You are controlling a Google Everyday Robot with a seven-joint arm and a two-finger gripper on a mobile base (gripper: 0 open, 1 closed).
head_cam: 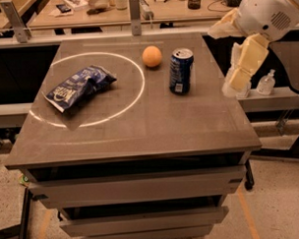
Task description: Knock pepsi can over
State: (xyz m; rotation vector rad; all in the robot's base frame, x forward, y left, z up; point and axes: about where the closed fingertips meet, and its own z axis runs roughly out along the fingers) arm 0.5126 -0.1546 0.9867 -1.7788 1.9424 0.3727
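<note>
The pepsi can [181,71], blue with a silver top rim, stands upright on the grey table [140,136], right of centre and toward the back. My gripper [236,83] hangs from the white arm over the table's right edge. It is to the right of the can, about level with it and apart from it. It holds nothing that I can see.
An orange [151,56] sits just left of and behind the can. A crinkled blue chip bag [79,87] lies at the left inside a white painted circle [138,92]. A small clear bottle [266,83] stands on a shelf to the right. Cluttered desks run along the back.
</note>
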